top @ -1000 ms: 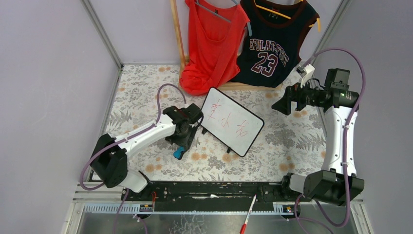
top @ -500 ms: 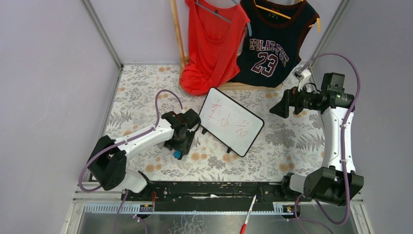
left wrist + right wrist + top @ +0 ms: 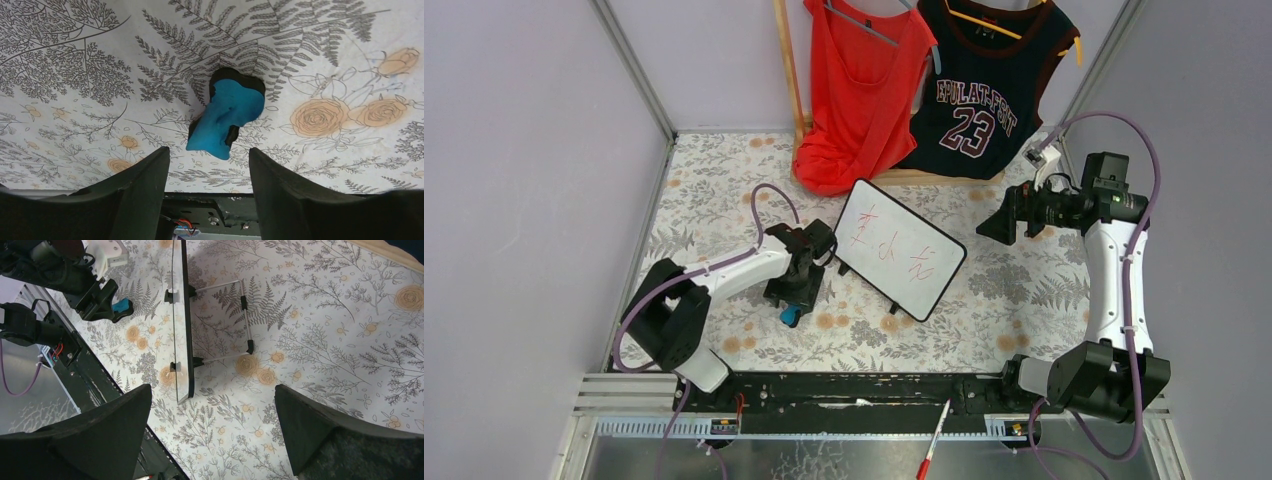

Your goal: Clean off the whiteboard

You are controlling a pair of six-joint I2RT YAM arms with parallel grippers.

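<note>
Since a second ago the left arm's elbow has folded in toward the middle, while the left claw (image 3: 209,152) stays over the blue eraser (image 3: 227,117). Its fingers are spread and pinch nothing. The left wrist view shows the eraser lying on the floral table (image 3: 75,60), its near end just between the tips. From above, the whiteboard (image 3: 899,250) sits at this claw's 2 o'clock, showing its red marks (image 3: 865,226). Only the right wrist view shows it edge-on, propped on a wire stand (image 3: 246,315). The right claw (image 3: 212,390) gapes wide at the board's 3 o'clock, well apart.
</note>
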